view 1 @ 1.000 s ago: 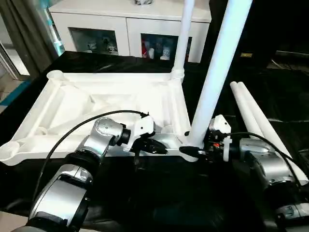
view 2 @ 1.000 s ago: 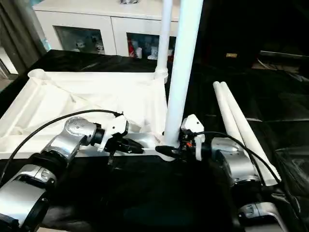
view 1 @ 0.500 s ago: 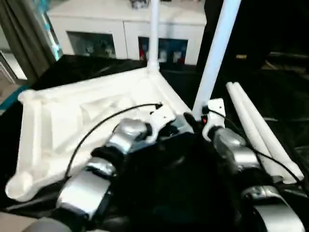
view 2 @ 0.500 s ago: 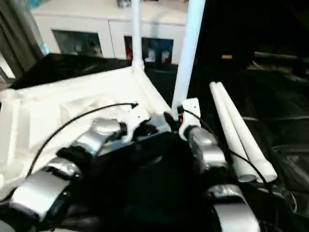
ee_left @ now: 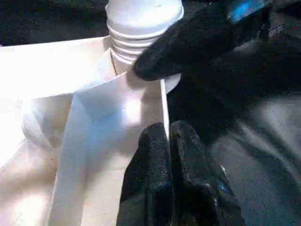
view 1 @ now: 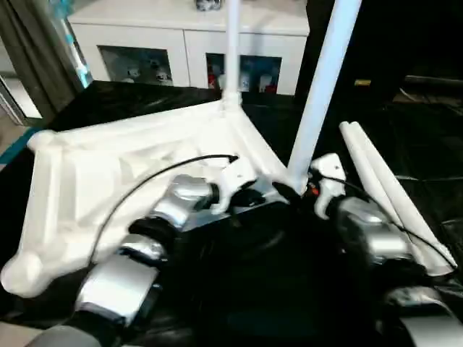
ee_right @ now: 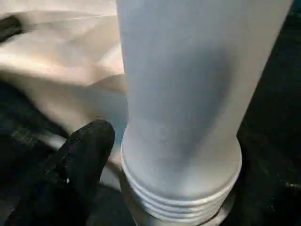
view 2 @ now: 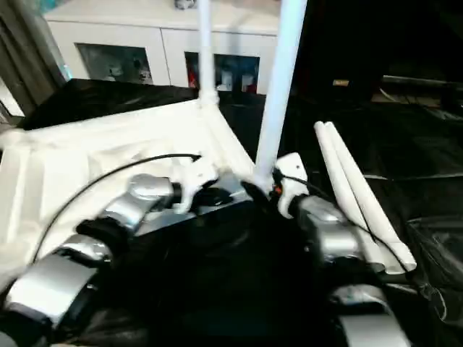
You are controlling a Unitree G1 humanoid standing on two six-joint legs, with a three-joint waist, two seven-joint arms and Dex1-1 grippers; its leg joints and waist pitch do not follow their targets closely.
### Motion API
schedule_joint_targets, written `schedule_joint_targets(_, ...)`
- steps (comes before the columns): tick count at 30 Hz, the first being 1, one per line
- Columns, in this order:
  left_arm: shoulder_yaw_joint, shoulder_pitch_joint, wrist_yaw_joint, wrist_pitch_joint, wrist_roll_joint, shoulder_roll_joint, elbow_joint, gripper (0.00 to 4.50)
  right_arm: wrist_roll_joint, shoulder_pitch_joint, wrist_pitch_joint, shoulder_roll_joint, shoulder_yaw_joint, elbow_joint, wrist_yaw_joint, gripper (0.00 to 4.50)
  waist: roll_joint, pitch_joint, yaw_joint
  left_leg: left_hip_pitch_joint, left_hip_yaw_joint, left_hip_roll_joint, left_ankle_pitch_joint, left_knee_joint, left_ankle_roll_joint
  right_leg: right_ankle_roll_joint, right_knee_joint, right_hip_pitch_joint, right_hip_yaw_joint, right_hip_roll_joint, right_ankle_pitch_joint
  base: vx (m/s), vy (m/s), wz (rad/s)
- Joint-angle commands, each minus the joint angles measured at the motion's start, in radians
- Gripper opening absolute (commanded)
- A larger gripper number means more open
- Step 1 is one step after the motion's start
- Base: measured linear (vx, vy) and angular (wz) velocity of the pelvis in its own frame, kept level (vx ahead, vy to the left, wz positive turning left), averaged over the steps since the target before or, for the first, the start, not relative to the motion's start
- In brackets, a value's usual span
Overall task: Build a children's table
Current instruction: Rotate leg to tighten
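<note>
The children's table top lies upside down on the black sheet, turned at an angle. One white leg stands in its far corner socket. A second leg stands in the near right corner. My left gripper is shut on the thin rim wall of the top beside that corner, and its fingers pinch the wall. My right gripper is open around the near leg's ribbed base, with one finger close beside it. Two loose legs lie on the right.
A white cabinet with glass doors stands behind the black-sheeted table. A grey curtain hangs at the far left. The loose legs lie just right of my right forearm.
The table top has swung round about its near right corner, and its left end has come toward me. Both grippers stayed at that corner. The right gripper's jaws have widened.
</note>
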Motion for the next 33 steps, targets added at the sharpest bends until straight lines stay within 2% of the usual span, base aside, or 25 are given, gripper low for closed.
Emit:
schedule_joint_targets(1, -0.027, 0.023, -0.127, -0.043, -0.024, -0.003, -0.048, 0.00, 0.023, 0.020, 0.039, -0.020, 0.054, -0.064, 0.137, 3.84, -0.016, -0.072, 0.004, 0.011, -0.044, 0.078, -0.077, -0.058, 0.152, -0.282, -0.053, 0.048, 0.053, -0.097, 0.066, 0.000, 0.000, 0.00)
schedule_joint_targets(2, -0.025, 0.033, -0.166, -0.040, -0.038, 0.009, -0.062, 0.00, 0.034, 0.030, 0.053, -0.045, 0.056, -0.087, 0.174, 3.84, -0.015, -0.075, 0.005, 0.011, -0.043, 0.078, -0.071, -0.056, 0.159, -0.286, -0.051, 0.045, 0.053, -0.097, 0.075, 0.000, 0.000, 0.00)
schedule_joint_targets(4, -0.026, 0.052, -0.236, -0.036, -0.055, 0.035, -0.090, 0.00, 0.047, 0.051, 0.070, -0.085, 0.059, -0.127, 0.231, 3.84, -0.019, -0.079, 0.007, 0.012, -0.043, 0.080, -0.057, -0.054, 0.164, -0.291, -0.046, 0.047, 0.052, -0.098, 0.094, 0.000, 0.000, 0.00)
schedule_joint_targets(5, -0.028, 0.061, -0.270, -0.039, -0.061, 0.049, -0.102, 0.00, 0.053, 0.061, 0.076, -0.103, 0.061, -0.145, 0.258, 3.84, -0.015, -0.081, 0.011, 0.007, -0.044, 0.082, -0.022, -0.050, 0.180, -0.296, -0.038, 0.043, 0.051, -0.096, 0.137, 0.000, 0.000, 0.00)
schedule_joint_targets(6, -0.028, 0.063, -0.276, -0.039, -0.061, 0.052, -0.105, 0.00, 0.054, 0.063, 0.078, -0.107, 0.062, -0.148, 0.264, 3.84, -0.015, -0.080, 0.012, 0.006, -0.044, 0.082, -0.021, -0.048, 0.182, -0.297, -0.037, 0.041, 0.050, -0.095, 0.139, 0.000, 0.000, 0.00)
schedule_joint_targets(9, -0.028, 0.073, -0.316, -0.038, -0.071, 0.069, -0.118, 0.00, 0.060, 0.077, 0.091, -0.129, 0.068, -0.172, 0.300, 3.84, -0.015, -0.073, 0.012, 0.008, -0.043, 0.081, -0.080, -0.054, 0.159, -0.289, -0.052, 0.037, 0.050, -0.097, 0.030, 0.000, 0.000, 0.00)
schedule_joint_targets(11, -0.024, 0.083, -0.345, -0.037, -0.080, 0.086, -0.131, 0.00, 0.054, 0.090, 0.100, -0.147, 0.080, -0.191, 0.325, 3.84, -0.014, -0.071, 0.013, 0.012, -0.043, 0.082, -0.119, -0.059, 0.120, -0.276, -0.060, 0.037, 0.052, -0.097, -0.054, 0.000, 0.000, 0.00)
schedule_joint_targets(13, -0.023, 0.087, -0.352, -0.036, -0.081, 0.090, -0.136, 0.00, 0.053, 0.094, 0.105, -0.150, 0.082, -0.197, 0.331, 3.69, -0.015, -0.069, 0.012, 0.012, -0.043, 0.082, -0.122, -0.060, 0.107, -0.271, -0.061, 0.037, 0.053, -0.095, -0.063, 0.000, 0.000, 0.00)
schedule_joint_targets(14, -0.022, 0.093, -0.359, -0.032, -0.082, 0.096, -0.147, 0.00, 0.060, 0.100, 0.116, -0.148, 0.081, -0.208, 0.333, 3.69, -0.023, -0.070, 0.010, 0.011, -0.043, 0.081, -0.119, -0.060, 0.105, -0.270, -0.060, 0.038, 0.054, -0.096, -0.060, 0.000, 0.000, 0.00)
schedule_joint_targets(15, -0.021, 0.097, -0.361, -0.029, -0.084, 0.099, -0.154, 0.00, 0.065, 0.104, 0.123, -0.145, 0.082, -0.216, 0.333, 3.58, -0.019, -0.072, 0.012, 0.010, -0.043, 0.081, -0.105, -0.058, 0.108, -0.270, -0.057, 0.038, 0.055, -0.097, -0.047, 0.000, 0.000, 0.00)
schedule_joint_targets(16, -0.021, 0.100, -0.364, -0.026, -0.086, 0.100, -0.160, 0.00, 0.068, 0.107, 0.128, -0.144, 0.083, -0.222, 0.333, 3.58, -0.019, -0.072, 0.012, 0.010, -0.043, 0.081, -0.105, -0.058, 0.108, -0.270, -0.057, 0.038, 0.055, -0.097, -0.047, 0.000, 0.000, 0.00)
schedule_joint_targets(17, -0.021, 0.103, -0.368, -0.021, -0.088, 0.102, -0.167, 0.00, 0.070, 0.110, 0.135, -0.142, 0.085, -0.230, 0.334, 3.43, -0.020, -0.073, 0.012, 0.008, -0.043, 0.080, -0.084, -0.056, 0.118, -0.270, -0.053, 0.040, 0.055, -0.096, -0.017, 0.000, 0.000, 0.00)
schedule_joint_targets(20, -0.018, 0.103, -0.364, -0.019, -0.089, 0.100, -0.167, 0.00, 0.070, 0.117, 0.144, -0.130, 0.091, -0.238, 0.333, 3.12, -0.021, -0.074, 0.013, 0.007, -0.042, 0.078, -0.071, -0.053, 0.130, -0.269, -0.053, 0.037, 0.053, -0.096, -0.009, 0.000, 0.000, 0.00)
schedule_joint_targets(22, -0.013, 0.103, -0.345, -0.015, -0.086, 0.094, -0.166, 0.00, 0.068, 0.119, 0.147, -0.113, 0.087, -0.231, 0.299, 3.01, -0.020, -0.073, 0.013, 0.008, -0.042, 0.078, -0.073, -0.054, 0.128, -0.268, -0.054, 0.037, 0.053, -0.096, -0.021, 0.000, 0.000, 0.00)
schedule_joint_targets(24, -0.009, 0.095, -0.289, -0.019, -0.071, 0.083, -0.151, 0.00, 0.024, 0.105, 0.119, -0.084, 0.080, -0.177, 0.190, 2.90, -0.020, -0.072, 0.010, 0.008, -0.043, 0.079, -0.087, -0.056, 0.114, -0.263, -0.057, 0.036, 0.052, -0.095, -0.054, 0.000, 0.000, 0.00)
schedule_joint_targets(25, -0.008, 0.084, -0.229, -0.023, -0.054, 0.074, -0.132, 0.00, -0.019, 0.089, 0.093, -0.066, 0.077, -0.126, 0.095, 2.83, -0.018, -0.070, 0.002, 0.009, -0.044, 0.078, -0.102, -0.058, 0.095, -0.261, -0.059, 0.030, 0.053, -0.095, -0.078, 0.000, 0.000, 0.00)
schedule_joint_targets(26, -0.008, 0.082, -0.218, -0.022, -0.050, 0.072, -0.128, 0.00, -0.023, 0.086, 0.092, -0.063, 0.075, -0.119, 0.082, 2.79, -0.020, -0.067, -0.005, 0.008, -0.046, 0.074, -0.131, -0.062, 0.072, -0.254, -0.066, 0.035, 0.052, -0.096, -0.127, 0.000, 0.000, 0.00)
schedule_joint_targets(27, -0.009, 0.066, -0.133, -0.017, -0.025, 0.058, -0.099, 0.00, -0.047, 0.070, 0.088, -0.036, 0.062, -0.066, -0.019, 2.76, -0.020, -0.067, -0.009, 0.007, -0.047, 0.074, -0.136, -0.062, 0.062, -0.249, -0.067, 0.037, 0.052, -0.097, -0.142, 0.000, 0.000, 0.00)
schedule_joint_targets(29, -0.009, 0.039, 0.002, 0.003, 0.007, 0.026, -0.054, 0.00, -0.051, 0.044, 0.106, 0.021, 0.026, 0.005, -0.179, 2.74, -0.020, -0.063, -0.018, 0.022, -0.047, 0.073, -0.188, -0.066, 0.026, -0.230, -0.083, 0.027, 0.056, -0.096, -0.245, 0.000, 0.000, 0.00)
schedule_joint_targets(32, 0.003, 0.005, 0.132, 0.050, 0.011, -0.041, -0.016, 0.00, -0.049, 0.010, 0.117, 0.101, -0.012, 0.079, -0.364, 2.73, -0.020, -0.060, -0.024, 0.023, -0.050, 0.072, -0.213, -0.071, 0.005, -0.218, -0.090, 0.029, 0.056, -0.097, -0.293, 0.000, 0.000, 0.00)
schedule_joint_targets(33, 0.008, -0.004, 0.164, 0.063, 0.008, -0.058, -0.008, 0.00, -0.045, 0.001, 0.117, 0.119, -0.019, 0.093, -0.394, 2.73, -0.015, -0.052, -0.029, 0.034, -0.049, 0.072, -0.268, -0.076, -0.004, -0.207, -0.103, 0.020, 0.057, -0.095, -0.347, 0.000, 0.000, 0.00)
